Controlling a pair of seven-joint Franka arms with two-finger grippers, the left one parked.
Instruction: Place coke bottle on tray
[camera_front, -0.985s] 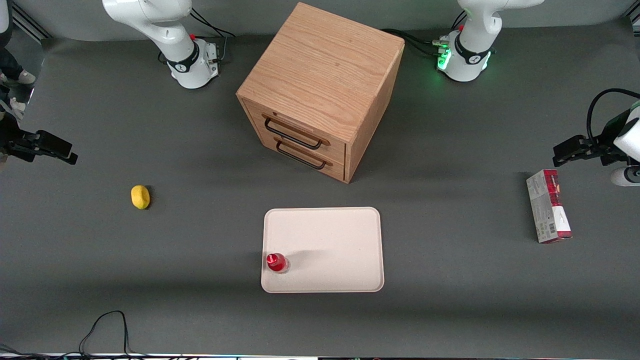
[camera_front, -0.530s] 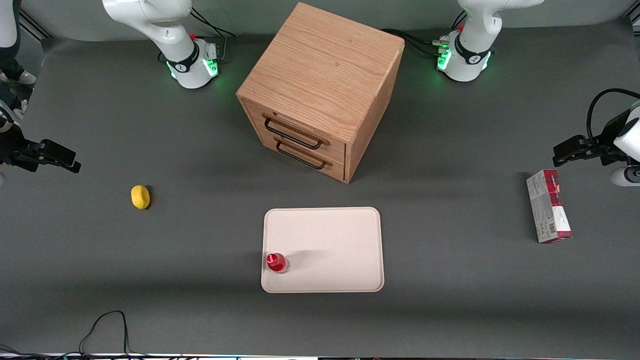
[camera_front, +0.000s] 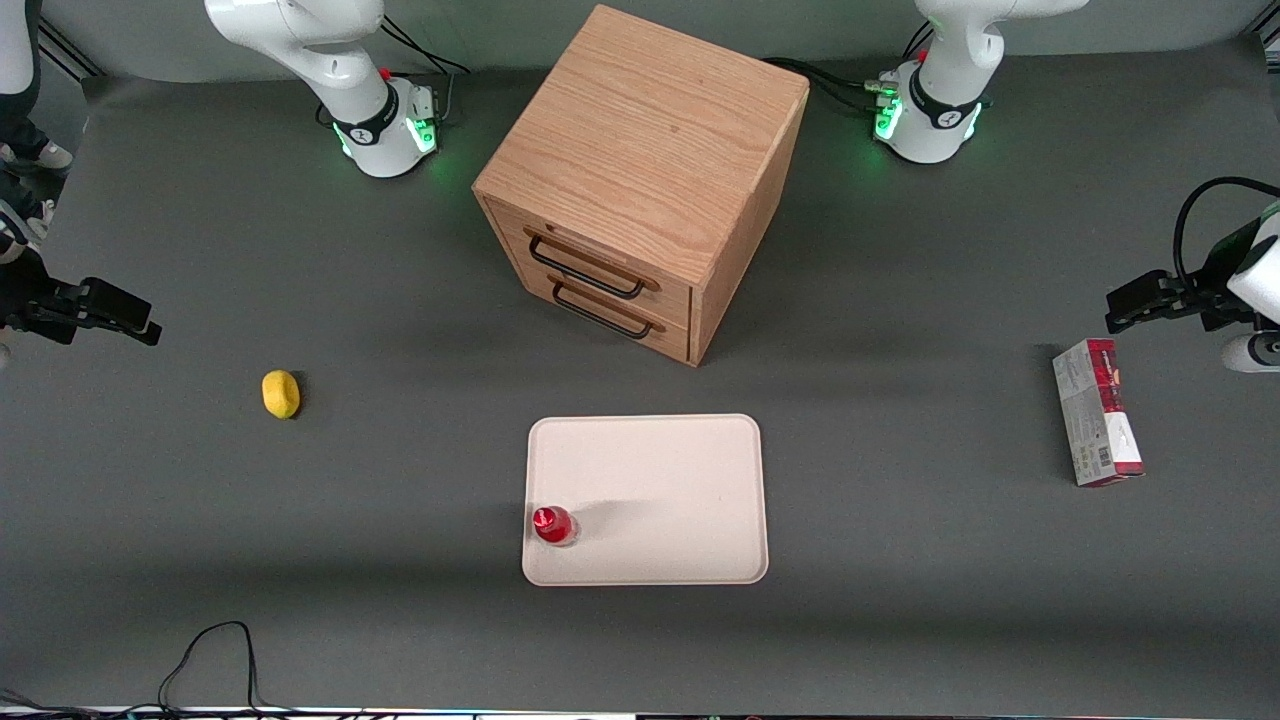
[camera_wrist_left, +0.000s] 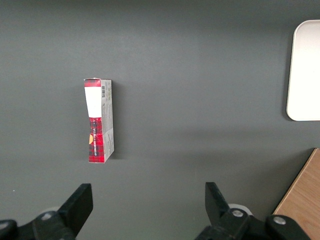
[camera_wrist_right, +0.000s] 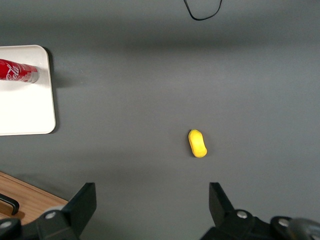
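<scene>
Coke bottle: small red bottle with a red cap, standing upright on the tray, in the tray corner nearest the front camera at the working arm's end. The wrist view shows its white script logo. Nothing touches it.

Tray: flat cream rectangle with rounded corners and a low rim, lying on the table nearer the front camera than the cabinet. Two corners show in the right wrist view. Apart from the bottle its surface is bare.

Gripper: black two-finger gripper of the working arm, held above the table at the working arm's end, well apart from the tray and bottle. Its fingers are spread wide with nothing between them, as the right wrist view shows. The lemon lies between the gripper and the tray, much closer to the gripper.

Lemon: small yellow fruit lying on the table, also seen from the wrist camera.

Cabinet: light wooden box with two drawers, each with a dark handle, both closed.

Carton: red and white rectangular box lying flat toward the parked arm's end of the table.

Table: dark grey surface.

Cable: black loop at the table edge nearest the front camera.
</scene>
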